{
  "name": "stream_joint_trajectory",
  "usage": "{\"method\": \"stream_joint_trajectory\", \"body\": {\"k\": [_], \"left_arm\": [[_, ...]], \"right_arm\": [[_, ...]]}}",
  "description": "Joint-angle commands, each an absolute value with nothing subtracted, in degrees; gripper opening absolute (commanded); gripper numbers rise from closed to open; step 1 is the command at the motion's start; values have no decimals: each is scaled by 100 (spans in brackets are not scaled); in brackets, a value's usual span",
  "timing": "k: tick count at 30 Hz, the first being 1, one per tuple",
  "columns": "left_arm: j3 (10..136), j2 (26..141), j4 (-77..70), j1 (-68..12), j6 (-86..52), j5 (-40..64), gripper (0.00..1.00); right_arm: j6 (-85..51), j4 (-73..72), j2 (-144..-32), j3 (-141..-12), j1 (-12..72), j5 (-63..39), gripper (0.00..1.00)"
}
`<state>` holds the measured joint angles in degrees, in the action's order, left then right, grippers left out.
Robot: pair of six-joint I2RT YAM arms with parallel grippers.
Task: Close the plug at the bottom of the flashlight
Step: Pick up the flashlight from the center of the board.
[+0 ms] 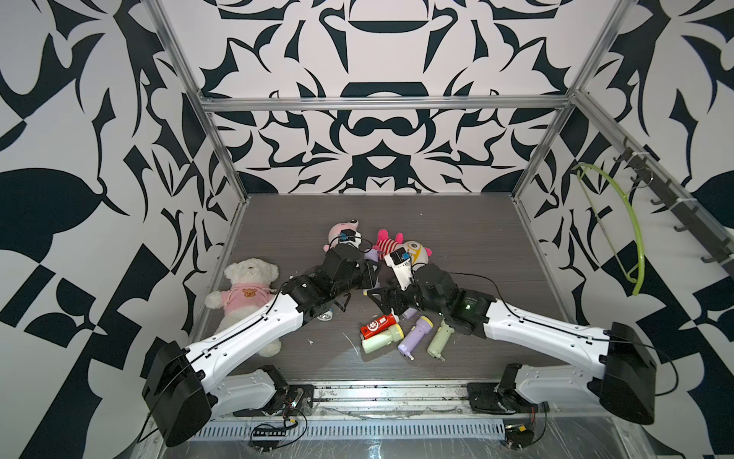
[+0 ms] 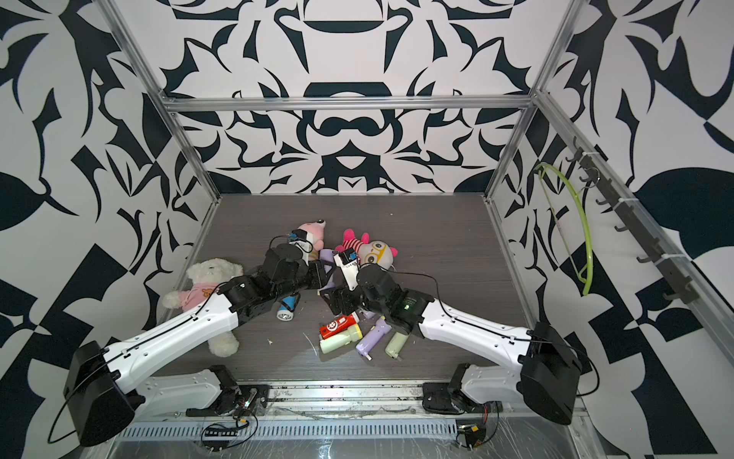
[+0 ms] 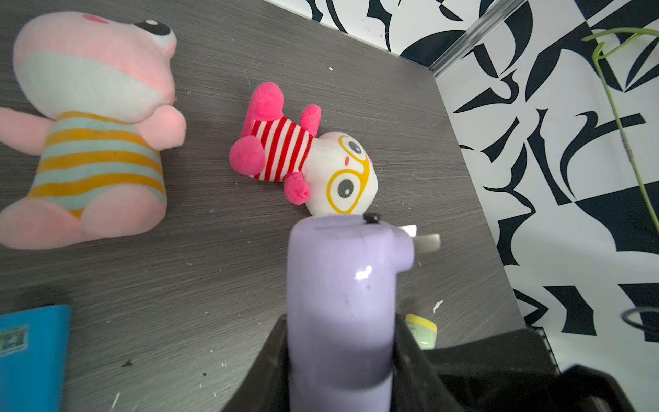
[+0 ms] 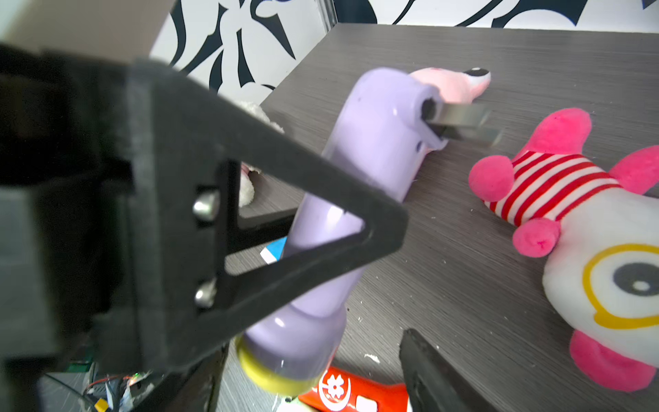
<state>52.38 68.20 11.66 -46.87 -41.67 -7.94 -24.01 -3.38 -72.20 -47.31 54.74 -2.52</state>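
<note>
Above the table (image 1: 456,222), left claw (image 3: 340,356) pinches purple flashlight (image 3: 342,285), plug end (image 3: 424,240) pointing rearward; right claw (image 4: 403,285) spread.

Lilac flashlight (image 3: 340,303) with yellow head ring (image 4: 264,374) and silver plug prongs (image 4: 460,116). Pink plush (image 3: 92,142), orange-and-pale-blue striped belly. White-faced doll (image 3: 306,160), red-and-white stripes, yellow spectacles. Grey wood-grain table (image 3: 214,285). Black-and-white ornamental walls (image 1: 377,79). White bear (image 1: 250,274), pink hoodie. Red flashlight (image 1: 377,324), white emblem. Pale green flashlight (image 1: 381,342).
</note>
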Motion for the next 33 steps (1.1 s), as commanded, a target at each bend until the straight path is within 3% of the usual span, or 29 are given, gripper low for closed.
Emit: {"method": "stream_joint_trajectory", "body": {"k": [1, 9, 11, 14, 20, 21, 23, 26, 29, 33], "left_arm": [[5248, 6726, 881, -4668, -4333, -714, 0], [5151, 6647, 664, -4667, -4342, -554, 0], [5133, 6628, 646, -4667, -4342, -545, 0], [5107, 6596, 667, -4667, -4333, -545, 0], [5038, 6517, 694, -4667, -4320, -563, 0], [5036, 6505, 701, -4667, -4308, -567, 6], [5027, 6472, 703, -4667, -4268, -580, 27], [5018, 6400, 710, -4668, -4179, -611, 53], [5019, 6305, 783, -4667, -4034, -686, 65], [4999, 6109, 911, -4659, -3828, -887, 71]], "right_arm": [[-2572, -782, -7371, -4873, 5493, -180, 78], [-2762, -1191, -7569, -4821, 5481, -299, 66], [-2760, -1273, -7568, -4817, 5484, -328, 50], [-2766, -1305, -7567, -4841, 5476, -373, 33], [-2906, -1303, -7634, -4852, 5449, -582, 17], [-2941, -1302, -7643, -4864, 5443, -629, 12], [-3074, -1257, -7671, -4895, 5440, -706, 0], [-3332, -1222, -7681, -4932, 5432, -898, 0], [-3690, -814, -7687, -5159, 5423, -1119, 0], [-4018, -392, -7538, -5319, 5423, -1307, 0]]}}
